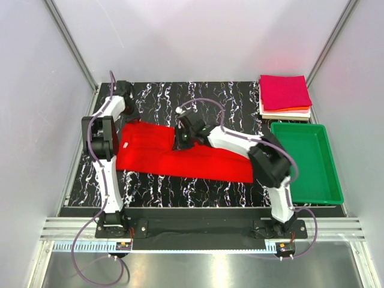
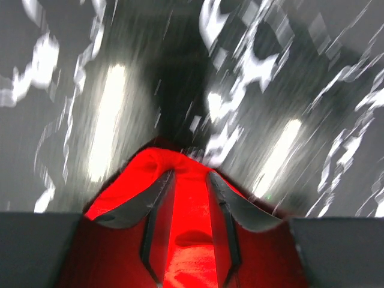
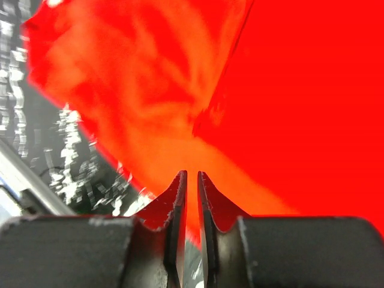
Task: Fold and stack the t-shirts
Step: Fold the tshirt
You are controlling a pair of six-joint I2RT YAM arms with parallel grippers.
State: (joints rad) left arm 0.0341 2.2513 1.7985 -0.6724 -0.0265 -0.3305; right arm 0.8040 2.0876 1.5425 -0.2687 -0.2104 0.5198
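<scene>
Top view: red t-shirt point(image 1: 180, 157) spread as a band mid-table; folded stack point(image 1: 285, 93) at far right corner; finger gaps of the 2 arms hidden. Left wrist view: left gripper point(image 2: 191, 180) pinches a red fold. Right wrist view: right gripper point(image 3: 192, 180) nearly closed on red cloth.

- The red t-shirt point(image 1: 156, 153) is covering the middle of the table point(image 1: 234, 99); bare marble is lying open along 12 and 6 o'clock.
- The folded stack point(image 1: 285, 93) is blocking 1 o'clock, and the green tray point(image 1: 306, 159) is filling 3 o'clock.
- The right arm point(image 1: 231, 139) is reaching across from 4 o'clock; the left arm point(image 1: 102, 135) is standing at 9 o'clock.
</scene>
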